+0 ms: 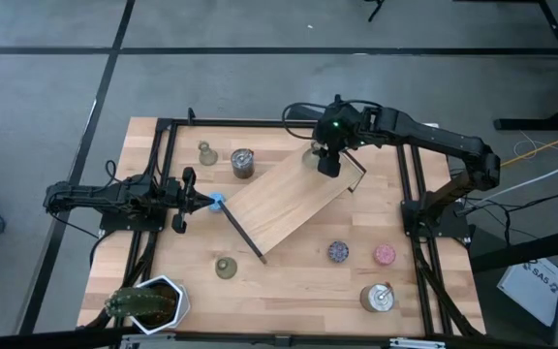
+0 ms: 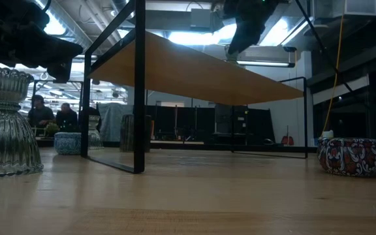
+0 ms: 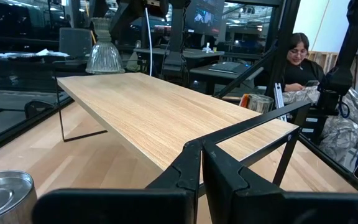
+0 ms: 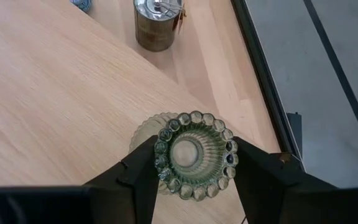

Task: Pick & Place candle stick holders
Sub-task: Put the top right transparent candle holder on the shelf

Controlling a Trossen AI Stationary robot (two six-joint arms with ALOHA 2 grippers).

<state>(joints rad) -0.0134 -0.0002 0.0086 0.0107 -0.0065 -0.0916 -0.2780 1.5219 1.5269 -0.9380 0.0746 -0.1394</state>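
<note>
A wooden shelf (image 1: 279,204) on a black frame stands slantwise in the middle of the table. My right gripper (image 1: 325,163) hangs over the shelf's far end, shut on a greenish ribbed glass candle stick holder (image 4: 194,155). A second holder (image 1: 206,152) stands on its wide base at the table's far left. A third holder (image 1: 226,267) stands near the front; in the low view it is at the left (image 2: 2,124). My left gripper (image 1: 201,202) rests shut and level at the left, next to a blue puck (image 1: 217,202). My right gripper pinches the holder's beaded top rim (image 4: 161,158) between its two fingers (image 4: 135,177), one on each side. The fingers come from above, slanting down. The holder is upright, its wide base (image 3: 104,65) at the shelf's far end; resting or just clear, I cannot tell.
A silver tin (image 1: 243,162) stands left of the shelf at the far side and another tin (image 1: 378,297) at the near right. A purple puck (image 1: 338,251) and a pink puck (image 1: 385,254) lie right of the shelf. A potted plant (image 1: 148,302) fills the near left corner.
</note>
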